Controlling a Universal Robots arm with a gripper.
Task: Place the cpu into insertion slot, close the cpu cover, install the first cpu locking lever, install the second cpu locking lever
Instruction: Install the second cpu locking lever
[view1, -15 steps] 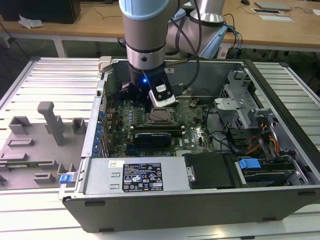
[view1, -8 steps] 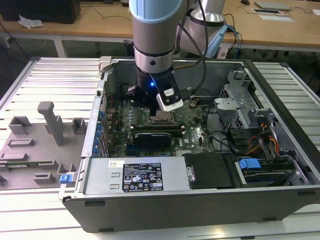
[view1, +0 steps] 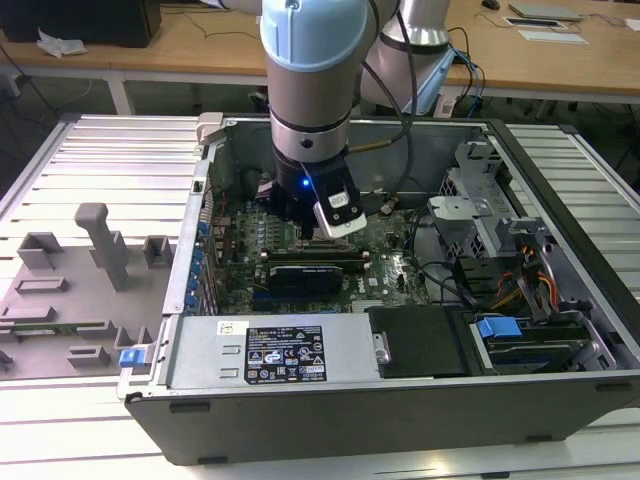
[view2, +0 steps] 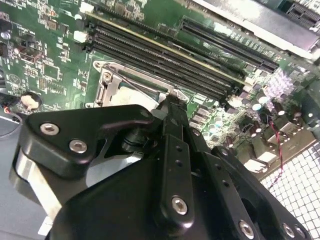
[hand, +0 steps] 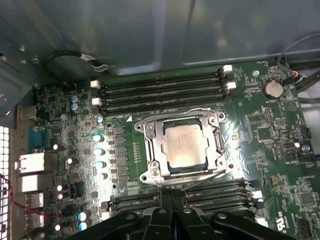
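Observation:
In the first wrist view the cpu (hand: 186, 145) lies flat in its socket on the green motherboard (hand: 280, 150). The silvery cpu cover (hand: 152, 150) is down around it. One thin wire lever (hand: 175, 112) runs along the socket's far side. A second lever (hand: 210, 177) slants off the near side toward my fingertips. My gripper (hand: 172, 197) is shut, its tips together just beside the socket's near edge. In the second wrist view the gripper (view2: 172, 102) points at the socket's (view2: 112, 80) rim. In the exterior view the gripper (view1: 322, 240) hangs low inside the open case.
Black memory slots (hand: 160, 90) flank the socket on both sides. The case wall (hand: 150, 35) rises behind the board. A power supply (view1: 270, 350), a drive cage (view1: 490, 220) and loose cables (view1: 440, 275) crowd the case. A grey fixture (view1: 100, 245) stands at the exterior view's left.

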